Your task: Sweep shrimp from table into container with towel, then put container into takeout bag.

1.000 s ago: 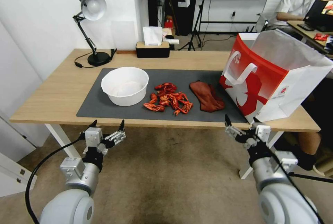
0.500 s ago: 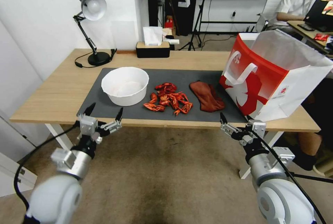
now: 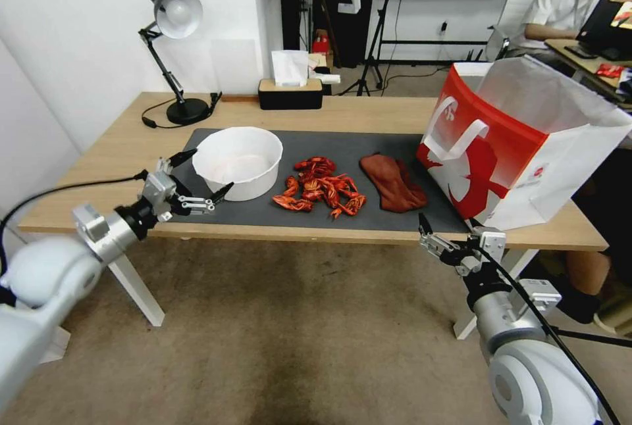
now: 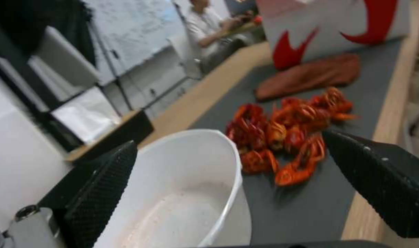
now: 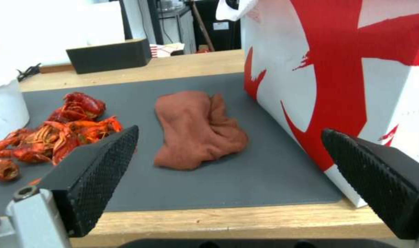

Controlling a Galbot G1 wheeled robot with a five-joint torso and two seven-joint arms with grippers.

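Towel (image 3: 392, 183) near the desk's front edge looks soft and limp, so pinch its bunched folds with your right gripper (image 3: 449, 235), jaws spread wide like the left gripper's (image 3: 197, 177).

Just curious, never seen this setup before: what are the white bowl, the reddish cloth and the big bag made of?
The container looks like thin white plastic: smooth, slightly translucent walls with a rolled rim. The towel seems soft woven fabric, matte and rumpled into folds. The takeout bag appears to be stiff paper, with sharp creases and flat loop handles.
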